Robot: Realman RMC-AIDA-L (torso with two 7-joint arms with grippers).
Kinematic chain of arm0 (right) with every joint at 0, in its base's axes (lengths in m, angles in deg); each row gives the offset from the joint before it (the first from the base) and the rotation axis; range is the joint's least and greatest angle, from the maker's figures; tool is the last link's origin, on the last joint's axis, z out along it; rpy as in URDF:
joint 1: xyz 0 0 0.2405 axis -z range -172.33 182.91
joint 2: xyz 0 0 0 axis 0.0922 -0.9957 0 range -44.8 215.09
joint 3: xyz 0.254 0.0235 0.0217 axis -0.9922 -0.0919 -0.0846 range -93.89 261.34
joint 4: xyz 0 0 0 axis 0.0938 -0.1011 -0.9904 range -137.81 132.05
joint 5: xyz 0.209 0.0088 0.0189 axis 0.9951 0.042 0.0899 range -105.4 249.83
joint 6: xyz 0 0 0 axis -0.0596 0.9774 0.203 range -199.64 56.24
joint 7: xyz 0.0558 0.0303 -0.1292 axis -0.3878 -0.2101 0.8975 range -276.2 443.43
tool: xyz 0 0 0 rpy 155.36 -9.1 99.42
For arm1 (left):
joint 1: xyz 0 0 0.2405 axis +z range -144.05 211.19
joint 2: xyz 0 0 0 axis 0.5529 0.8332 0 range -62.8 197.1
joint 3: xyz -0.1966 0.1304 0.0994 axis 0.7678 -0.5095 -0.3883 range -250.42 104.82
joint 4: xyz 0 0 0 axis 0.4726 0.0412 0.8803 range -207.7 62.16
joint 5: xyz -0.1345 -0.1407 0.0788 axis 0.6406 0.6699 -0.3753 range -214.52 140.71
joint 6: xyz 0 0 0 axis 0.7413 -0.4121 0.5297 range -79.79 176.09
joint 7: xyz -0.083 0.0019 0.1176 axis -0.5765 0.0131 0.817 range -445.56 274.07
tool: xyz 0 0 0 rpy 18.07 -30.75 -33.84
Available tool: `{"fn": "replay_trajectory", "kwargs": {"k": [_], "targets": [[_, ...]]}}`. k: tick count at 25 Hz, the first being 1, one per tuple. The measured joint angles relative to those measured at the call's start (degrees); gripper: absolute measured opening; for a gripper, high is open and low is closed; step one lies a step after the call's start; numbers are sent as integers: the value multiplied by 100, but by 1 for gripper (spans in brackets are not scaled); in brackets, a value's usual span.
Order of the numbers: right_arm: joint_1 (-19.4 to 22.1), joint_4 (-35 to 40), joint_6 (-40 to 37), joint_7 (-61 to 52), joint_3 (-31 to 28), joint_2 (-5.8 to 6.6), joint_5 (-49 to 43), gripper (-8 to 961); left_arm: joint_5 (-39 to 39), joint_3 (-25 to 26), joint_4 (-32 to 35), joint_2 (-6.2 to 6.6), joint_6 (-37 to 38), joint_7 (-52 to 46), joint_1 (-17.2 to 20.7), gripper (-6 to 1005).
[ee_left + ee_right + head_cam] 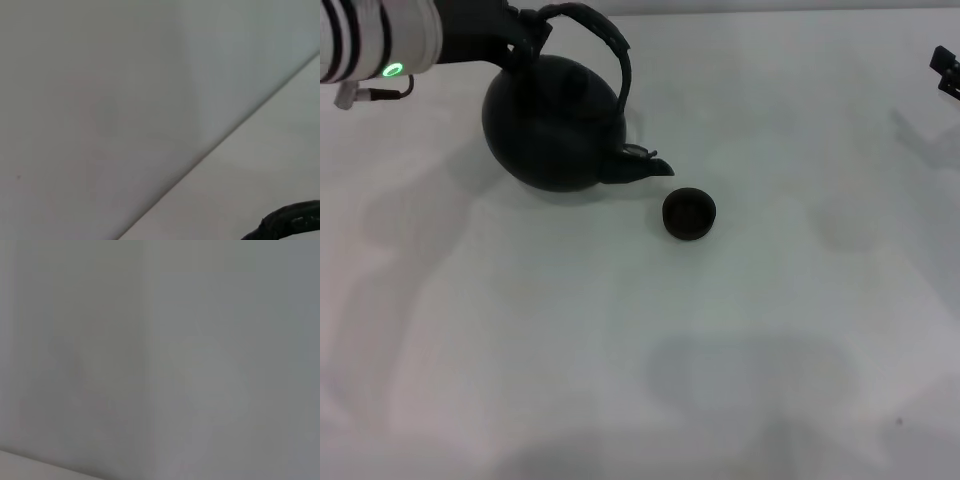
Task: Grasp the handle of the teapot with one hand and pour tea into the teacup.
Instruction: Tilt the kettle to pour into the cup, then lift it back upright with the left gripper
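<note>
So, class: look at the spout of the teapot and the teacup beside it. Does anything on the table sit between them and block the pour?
Nothing visible does. The teapot hangs tilted from the left gripper at its handle, spout pointing toward the teacup, with only bare table between them.

Matte black teapot (555,135), dark handle (610,45), black teacup (689,214), white table (740,340); white, black-banded left arm (370,40), green light (392,70).
</note>
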Motion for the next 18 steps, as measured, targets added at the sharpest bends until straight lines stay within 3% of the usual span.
{"fn": "replay_trajectory", "kwargs": {"k": [18], "targets": [[-16,12,-32,9,-1,0,13,868,-1339,-706,307,5,0,-717,-202,119]]}}
